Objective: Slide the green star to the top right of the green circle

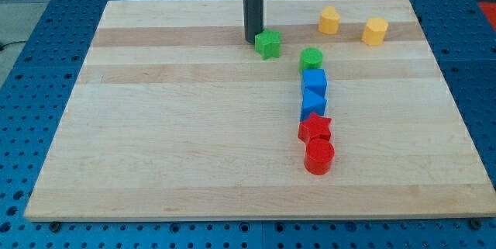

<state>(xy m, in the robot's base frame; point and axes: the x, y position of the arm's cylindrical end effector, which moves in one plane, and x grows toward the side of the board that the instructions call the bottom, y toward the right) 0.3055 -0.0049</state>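
The green star [268,44] lies near the view's top, a little right of centre. The green circle [311,58] lies to its right and slightly lower, about a block's width away. My tip [253,42] stands on the board right at the green star's left edge, touching or almost touching it. The dark rod rises straight up from there to the view's top.
Below the green circle runs a column: a blue cube [315,82], a second blue block [313,105], a red star [315,129] and a red cylinder [319,157]. Two yellow blocks [329,20] [374,31] lie at the top right. The wooden board [170,125] sits on a blue perforated table.
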